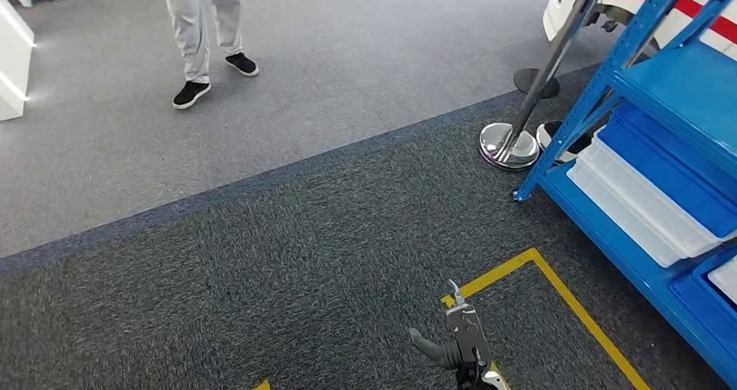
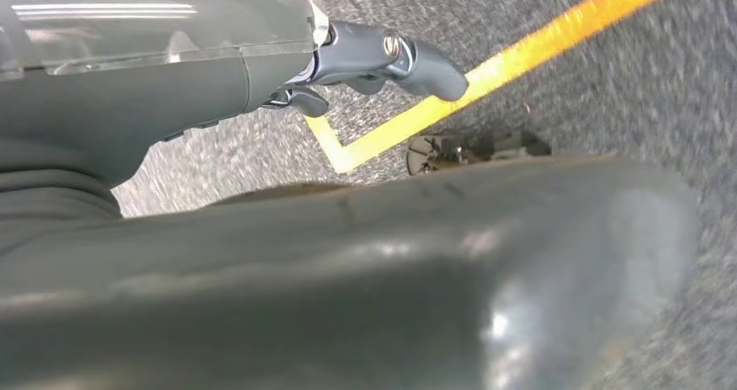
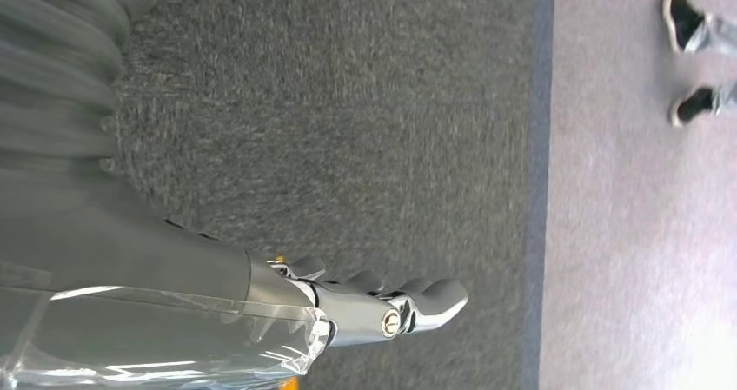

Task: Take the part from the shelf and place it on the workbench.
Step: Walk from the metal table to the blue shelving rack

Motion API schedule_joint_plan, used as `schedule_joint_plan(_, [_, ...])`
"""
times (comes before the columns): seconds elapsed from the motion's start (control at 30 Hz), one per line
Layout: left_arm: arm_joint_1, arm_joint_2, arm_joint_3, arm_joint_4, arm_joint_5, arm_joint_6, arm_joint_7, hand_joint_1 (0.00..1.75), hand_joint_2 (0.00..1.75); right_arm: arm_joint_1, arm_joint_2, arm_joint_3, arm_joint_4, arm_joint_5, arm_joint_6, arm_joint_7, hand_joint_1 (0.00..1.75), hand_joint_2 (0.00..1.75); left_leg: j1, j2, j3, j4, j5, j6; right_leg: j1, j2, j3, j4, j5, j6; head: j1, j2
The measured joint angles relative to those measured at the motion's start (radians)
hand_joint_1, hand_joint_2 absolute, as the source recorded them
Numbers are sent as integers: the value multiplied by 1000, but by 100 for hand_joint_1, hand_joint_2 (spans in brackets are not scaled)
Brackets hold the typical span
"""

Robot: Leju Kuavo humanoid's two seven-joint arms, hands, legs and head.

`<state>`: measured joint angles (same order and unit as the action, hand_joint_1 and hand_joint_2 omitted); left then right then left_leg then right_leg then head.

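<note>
Hanging above dark carpet [image 1: 287, 260]: two empty hands, left hand [image 2: 382, 64], right hand [image 3: 382, 307].

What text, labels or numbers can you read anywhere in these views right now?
None. No readable text on the blue shelf, its white bins, or the carpet. The yellow floor tape and the red stripes on the white object are plain markings, not lettering.

Shelf [image 1: 660, 147] right; person [image 1: 204, 25] far left.
</note>
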<state>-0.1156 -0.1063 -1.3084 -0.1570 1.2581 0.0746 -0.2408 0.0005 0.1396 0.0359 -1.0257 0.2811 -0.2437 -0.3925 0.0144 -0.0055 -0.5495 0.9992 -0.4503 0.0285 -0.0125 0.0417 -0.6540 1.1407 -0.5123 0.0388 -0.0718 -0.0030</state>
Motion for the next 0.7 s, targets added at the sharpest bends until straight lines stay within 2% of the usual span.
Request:
schedule_joint_plan(0.03, [1, 0, -1, 0, -4, -1, 0, 0, 0, -1, 0, 0, 0, -1, -2, 1, 0, 175, -3, 16, 0, 0, -1, 3, 0, -20, -35, 71, -32, 3, 0, 0])
schedule_joint_plan(0.07, [1, 0, -3, 0, -7, -2, 0, 0, 0, 0, 0, 0, 0, -2, -4, 3, 0, 175, -5, 31, -1, 0, -2, 4, -1, -29, -65, 130, -53, 5, 0, 0])
schedule_joint_plan(0.1, [0, 0, -4, 0, -10, -2, 1, 0, 0, 1, 0, -1, 0, -4, -5, 4, 0, 175, -6, 46, 0, 0, -4, 4, -2, -33, -79, 158, -55, 6, 0, 0])
schedule_joint_plan(0.13, [-3, 0, -5, 0, -11, -2, 3, 0, 0, 2, -1, -1, 0, -5, -5, 6, 0, 175, -6, 60, 1, 0, -5, 3, -1, -37, -73, 147, -38, 6, 0, 0])
schedule_joint_plan(0.17, [-6, 0, -7, 0, -12, 1, 6, 0, 0, 2, -2, -3, 0, -8, -4, 7, 0, 175, -7, 73, 3, 1, -7, 2, -1, -46, -46, 97, -7, 4, 0, 0])
schedule_joint_plan(0.23, [-13, 0, -10, 0, -12, 8, 12, 0, 0, -2, -6, -6, 1, -18, -2, 6, 0, 175, -11, 96, 10, 2, -13, -4, 7, -98, 33, -46, 52, -6, 0, 0])
schedule_joint_plan(0.27, [-15, 0, -11, 0, -11, 12, 16, 0, 0, -6, -8, -9, 2, -24, -1, 3, 0, 175, -14, 106, 13, 3, -17, -8, 11, -119, 59, -96, 67, -13, 0, 0])
schedule_joint_plan(0.3, [-16, 0, -13, 0, -11, 15, 20, 0, 0, -10, -10, -11, 4, -29, -1, -1, 0, 175, -16, 117, 16, 4, -20, -13, 16, -132, 72, -123, 72, -20, 0, 0])
schedule_joint_plan(0.33, [-16, 0, -15, 0, -10, 18, 23, 0, 0, -14, -13, -14, 8, -33, 0, -6, 0, 175, -18, 128, 19, 4, -23, -18, 19, -128, 72, -130, 71, -26, 0, 0])
schedule_joint_plan(0.37, [-16, 0, -16, 0, -7, 21, 27, 0, 0, -17, -16, -17, 13, -35, 1, -10, 0, 175, -18, 138, 22, 4, -25, -23, 17, -111, 71, -132, 73, -32, 0, 0])
schedule_joint_plan(0.4, [-17, 0, -17, 0, -5, 24, 30, 0, 0, -20, -19, -19, 19, -36, 2, -14, 0, 175, -16, 129, 24, 8, -31, -30, 14, -99, 72, -135, 76, -37, 0, 0])
schedule_joint_plan(0.47, [-15, 1, -19, 0, 0, 28, 33, 0, 0, -35, -20, -22, 34, -37, 1, -19, 0, 175, -11, 73, 7, 57, -66, -41, 7, -71, 74, -141, 82, -47, 0, 0])
schedule_joint_plan(0.5, [-12, 2, -19, 0, 1, 29, 33, 0, 0, -45, -20, -22, 43, -37, 0, -21, 0, 175, -8, 39, -18, 114, -98, -45, 6, -57, 74, -141, 83, -51, 0, 0])
schedule_joint_plan(0.53, [-9, 4, -20, 0, 2, 29, 34, 0, 0, -56, -19, -22, 51, -37, -3, -21, 0, 175, -6, 21, -51, 183, -131, -47, 6, -42, 73, -140, 84, -54, 0, 0])
schedule_joint_plan(0.57, [-6, 5, -20, 0, 3, 29, 36, 0, 0, -63, -19, -22, 59, -38, -5, -22, 0, 175, -5, 15, -83, 248, -155, -48, 6, -27, 72, -140, 85, -56, 0, 0])
schedule_joint_plan(0.6, [-4, 7, -21, 0, 4, 29, 38, 0, 0, -67, -18, -23, 65, -39, -6, -22, 0, 175, -4, 13, -105, 287, -161, -49, 6, -11, 72, -138, 85, -56, 0, 0])
schedule_joint_plan(0.63, [-3, 9, -21, 0, 4, 29, 40, 0, 0, -71, -18, -23, 69, -41, -7, -22, 0, 175, -3, 11, -109, 287, -145, -50, 6, 5, 73, -137, 84, -56, 0, 0])
schedule_joint_plan(0.67, [-3, 10, -21, 0, 5, 28, 43, 0, 0, -75, -18, -23, 74, -42, -6, -22, 0, 175, 0, 7, -95, 248, -111, -51, 5, 20, 73, -134, 83, -54, 0, 0])
schedule_joint_plan(0.7, [-3, 13, -21, 0, 5, 27, 45, 0, 0, -81, -18, -23, 79, -44, -5, -21, 0, 175, 4, -4, -70, 183, -69, -52, 4, 35, 73, -130, 82, -52, 0, 0])
